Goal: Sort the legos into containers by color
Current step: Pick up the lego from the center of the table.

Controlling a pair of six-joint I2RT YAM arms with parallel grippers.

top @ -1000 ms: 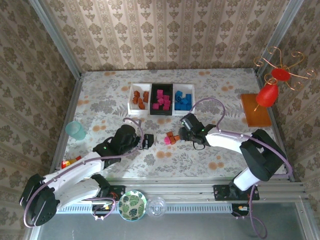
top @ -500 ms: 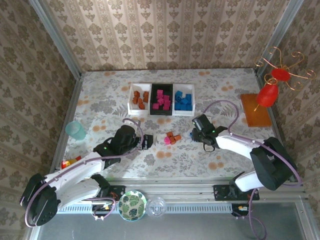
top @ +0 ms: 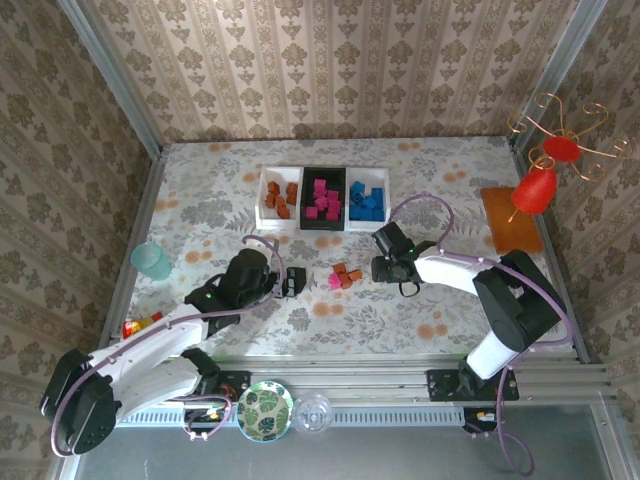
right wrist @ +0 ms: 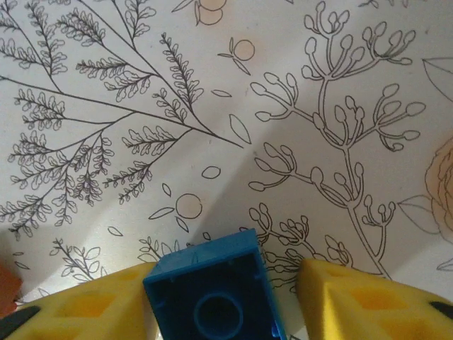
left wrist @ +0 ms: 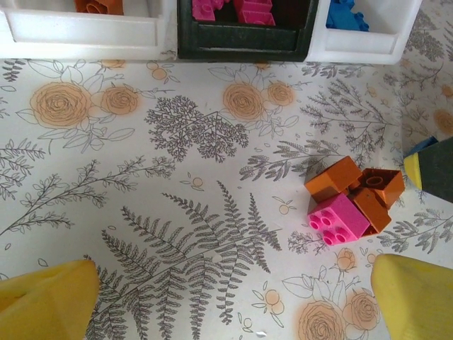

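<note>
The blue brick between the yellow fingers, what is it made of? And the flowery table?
The blue brick looks like hard, shiny moulded plastic: crisp edges and a hollow underside with a round tube. The table cover looks like smooth printed vinyl or oilcloth, though it could be paper: flat, no weave showing.

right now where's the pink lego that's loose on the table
In the top view the pink lego lies mid-table, in front of the black bin, touching the orange legos. The left end effector is to its left.
</note>
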